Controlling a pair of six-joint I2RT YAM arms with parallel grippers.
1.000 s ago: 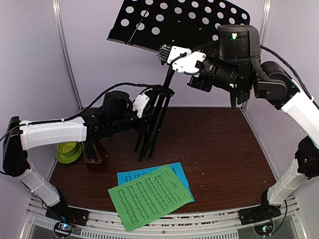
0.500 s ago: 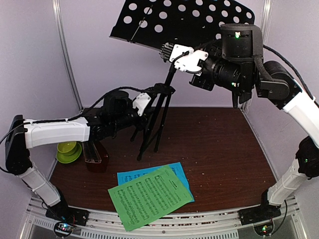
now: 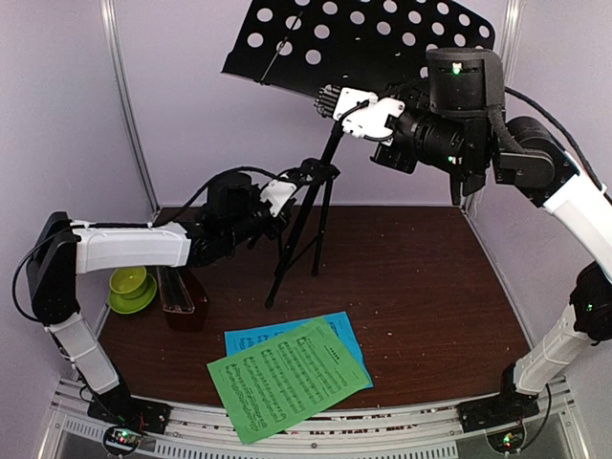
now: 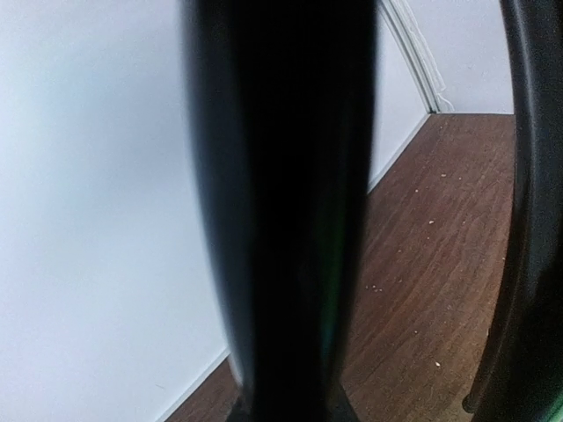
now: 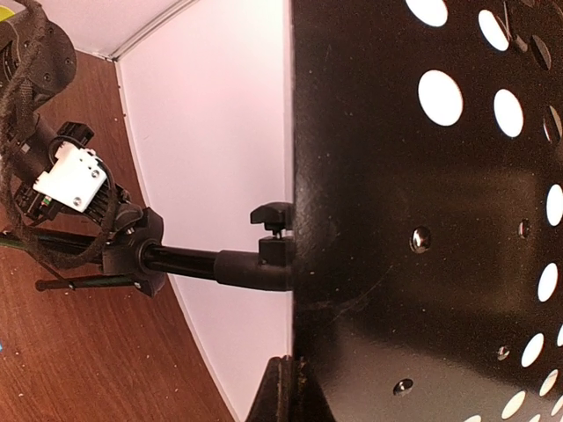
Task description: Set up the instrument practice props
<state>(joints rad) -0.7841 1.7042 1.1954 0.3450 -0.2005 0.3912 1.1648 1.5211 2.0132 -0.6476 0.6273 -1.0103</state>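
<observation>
Leaning over the back of the tabletop (image 3: 421, 287), the black music stand (image 3: 363, 38) has its perforated desk raised high and tilted, with its shaft slanting down to partly spread tripod legs whose feet reach the wood. The right pincer (image 3: 330, 98) is clenched on the music stand at the desk's edge, beside the shaft; its wrist view shows the desk's edge and clamp knob close up. The left pincer (image 3: 298, 182) sits at the hub above the legs. Its wrist view is filled by a blurred black shaft, and the pincer is most likely clamped on the stand. At the near edge the green sheet (image 3: 287, 378) lies flat, partly covering the blue sheet (image 3: 349, 337). The metronome (image 3: 180, 296) stands at the left under the left arm, just beside a lime cup and saucer (image 3: 131, 287).
</observation>
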